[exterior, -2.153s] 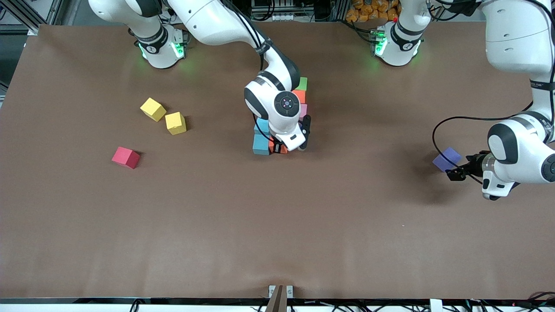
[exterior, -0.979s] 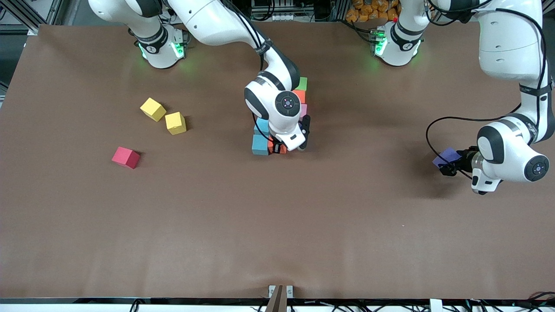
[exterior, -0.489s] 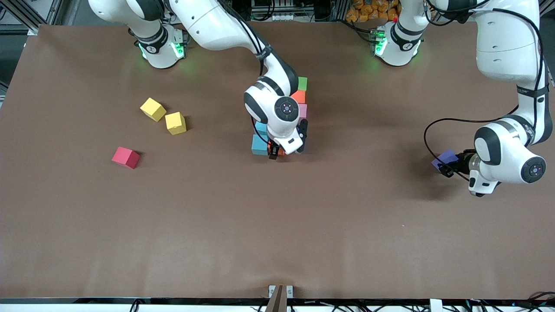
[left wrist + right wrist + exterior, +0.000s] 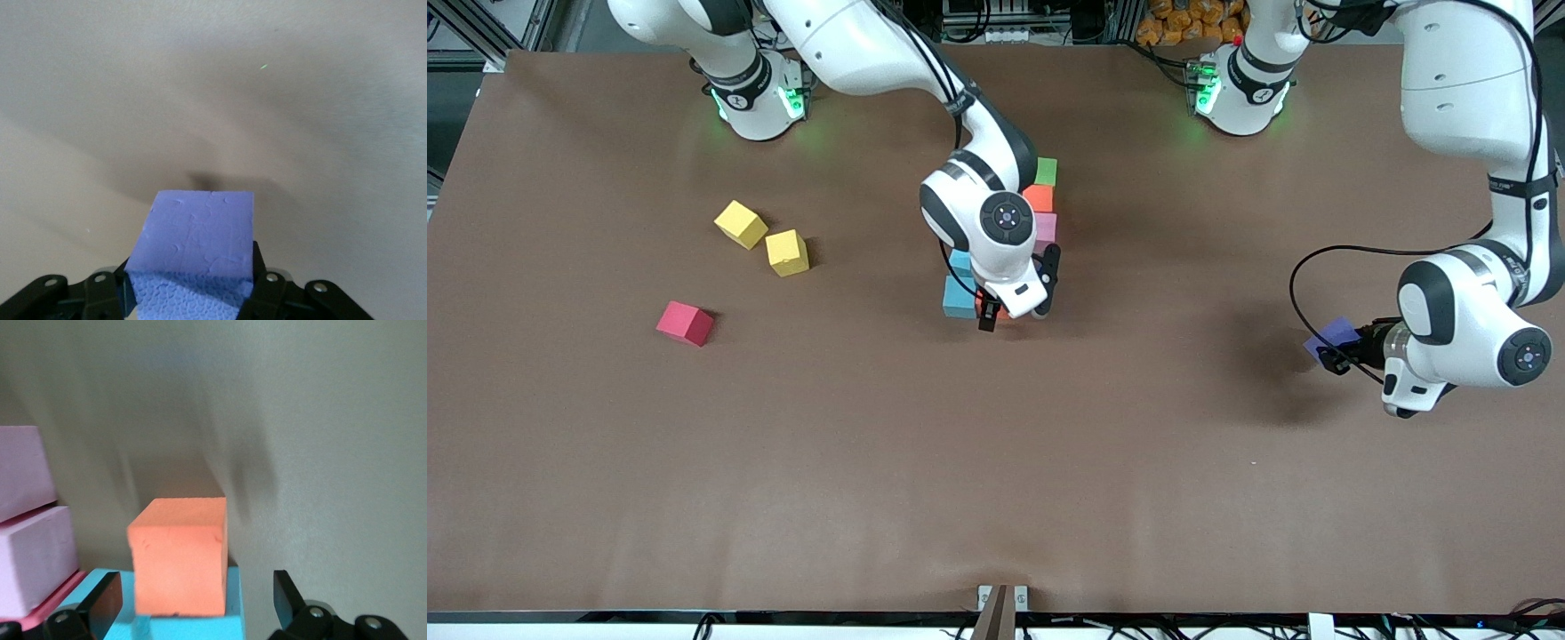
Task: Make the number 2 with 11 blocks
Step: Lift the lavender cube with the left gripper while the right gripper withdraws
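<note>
Table (image 4: 871, 462), left gripper (image 4: 1327, 359) gripping, seemingly, purple block (image 4: 197, 240)

**Open surface near the camera, blocks crowding the middle**

The brown surface (image 4: 996, 480) is bare along its camera side. Mid-surface, the right claw (image 4: 1009, 313) stands spread over the block cluster (image 4: 960, 298), blocking it. Two yellow cubes (image 4: 763, 238) and a red block (image 4: 685, 323) dot the right arm's end. The left claw (image 4: 1329, 356) grips a purple block (image 4: 1329, 338) at its own end.

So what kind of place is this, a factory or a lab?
Most likely a robotics lab. Two white arms are bolted to one brown table. The left gripper holds a purple block; the right gripper, open, is over an orange block. Cables and metal framing line the table's edge.
</note>
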Motion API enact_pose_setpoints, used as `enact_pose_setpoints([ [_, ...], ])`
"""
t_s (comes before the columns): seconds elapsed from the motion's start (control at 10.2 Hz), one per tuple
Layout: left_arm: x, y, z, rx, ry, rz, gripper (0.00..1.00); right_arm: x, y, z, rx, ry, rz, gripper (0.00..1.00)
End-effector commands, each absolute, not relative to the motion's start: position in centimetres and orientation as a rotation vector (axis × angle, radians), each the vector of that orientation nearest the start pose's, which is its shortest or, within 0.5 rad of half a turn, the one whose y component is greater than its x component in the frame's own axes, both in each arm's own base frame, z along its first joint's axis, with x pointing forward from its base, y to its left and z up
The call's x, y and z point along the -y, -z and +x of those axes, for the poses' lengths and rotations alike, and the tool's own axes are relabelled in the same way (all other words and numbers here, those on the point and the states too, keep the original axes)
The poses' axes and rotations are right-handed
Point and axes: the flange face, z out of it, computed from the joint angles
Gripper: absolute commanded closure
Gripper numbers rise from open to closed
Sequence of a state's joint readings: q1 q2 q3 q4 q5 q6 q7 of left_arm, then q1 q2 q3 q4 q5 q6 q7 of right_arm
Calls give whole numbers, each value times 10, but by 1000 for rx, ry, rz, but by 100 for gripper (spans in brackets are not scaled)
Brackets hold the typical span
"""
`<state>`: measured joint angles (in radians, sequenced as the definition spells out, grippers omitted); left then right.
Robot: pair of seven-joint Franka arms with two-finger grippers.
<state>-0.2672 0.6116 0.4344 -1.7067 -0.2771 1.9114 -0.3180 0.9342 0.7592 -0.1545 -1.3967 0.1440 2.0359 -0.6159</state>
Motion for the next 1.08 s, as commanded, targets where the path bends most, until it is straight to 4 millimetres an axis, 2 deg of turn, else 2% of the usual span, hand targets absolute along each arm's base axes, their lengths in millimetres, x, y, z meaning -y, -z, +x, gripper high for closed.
enact_pose_setpoints([
  [0.0, -23, -264, 639, 1078, -569, -2860, 100, -511, -303, 494, 1894, -185, -2423, 0],
  [0.2, 21, -270, 638, 1252, -593, -2773, 100, -473, -380, 509, 1817, -183, -2481, 0],
  [0.39, 66, -267, 635, 1384, -625, -2702, 100, -418, -474, 516, 1621, -166, -2629, 0],
  [0.49, 86, -267, 634, 1436, -636, -2675, 100, -384, -501, 527, 1480, -184, -2723, 0],
  [0.59, 107, -264, 633, 1528, -678, -2648, 100, -339, -522, 543, 1363, -243, -2798, 0],
  [0.69, 131, -264, 631, 1600, -704, -2624, 100, -280, -548, 568, 1230, -240, -2895, 0],
  [0.78, 153, -264, 628, 1661, -706, -2592, 100, -239, -561, 582, 1127, -223, -2958, 0],
  [0.98, 194, -264, 620, 1753, -705, -2507, 100, -188, -572, 587, 993, -286, -2998, 0],
])
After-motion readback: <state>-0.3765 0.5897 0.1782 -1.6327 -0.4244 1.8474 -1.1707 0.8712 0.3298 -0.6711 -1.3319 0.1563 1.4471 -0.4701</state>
